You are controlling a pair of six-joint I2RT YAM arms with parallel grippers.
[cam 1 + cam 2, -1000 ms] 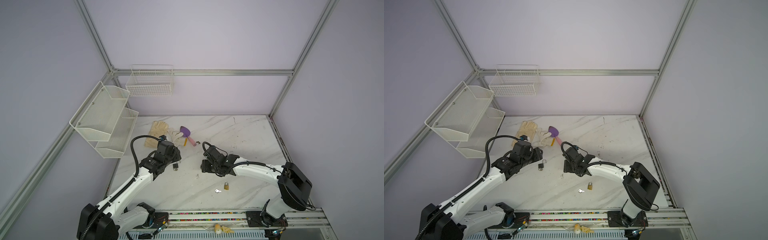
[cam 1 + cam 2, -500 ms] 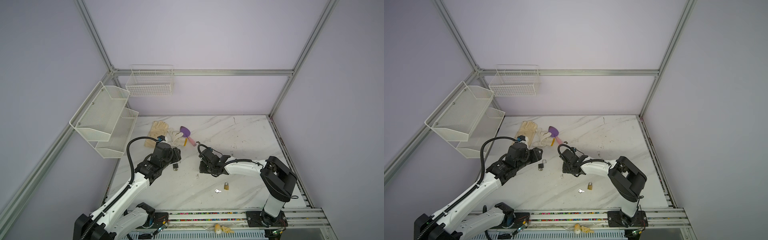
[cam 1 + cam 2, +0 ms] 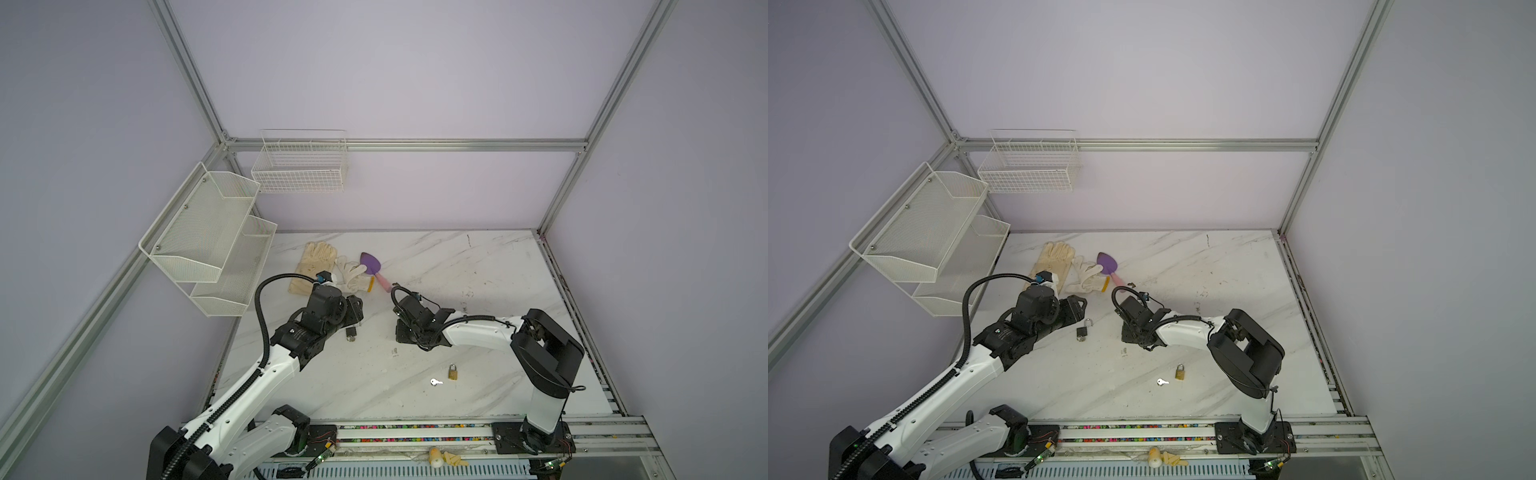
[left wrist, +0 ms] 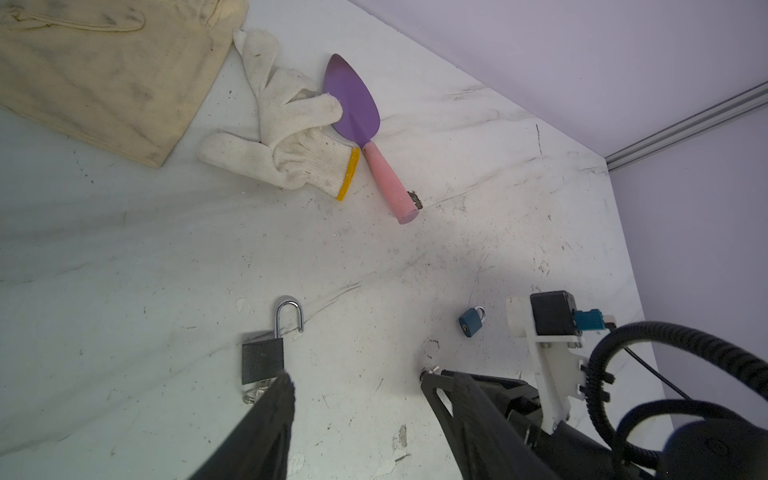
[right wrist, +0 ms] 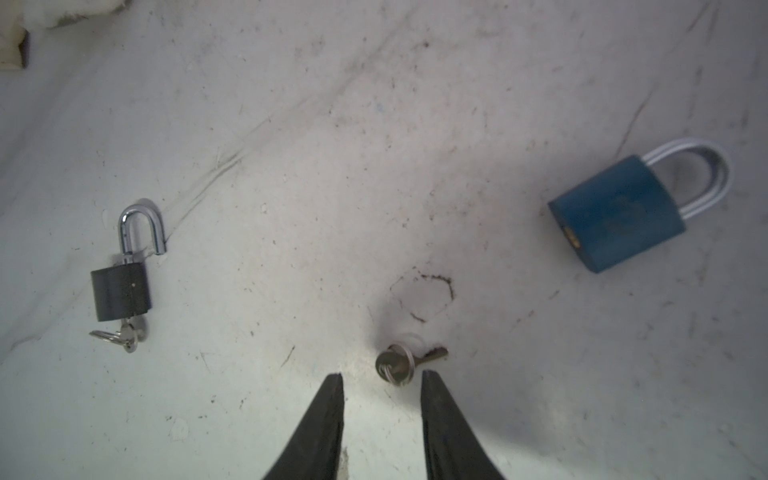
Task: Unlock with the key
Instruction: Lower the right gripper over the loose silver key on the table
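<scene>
Key (image 5: 395,365) on its ring lies mid-bench (image 5: 374,166), just beyond right pincer (image 5: 382,375), which is spread and pinching nothing. Left pincer (image 4: 354,377) spread beside black padlock (image 4: 262,359).

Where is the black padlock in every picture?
In a top view: black padlock left of centre.
In a top view: black padlock left of centre.
Left wrist: black padlock beside a fingertip.
Right wrist: black padlock far from blue padlock.
Landmark: white glove beyond its shackle.
</scene>
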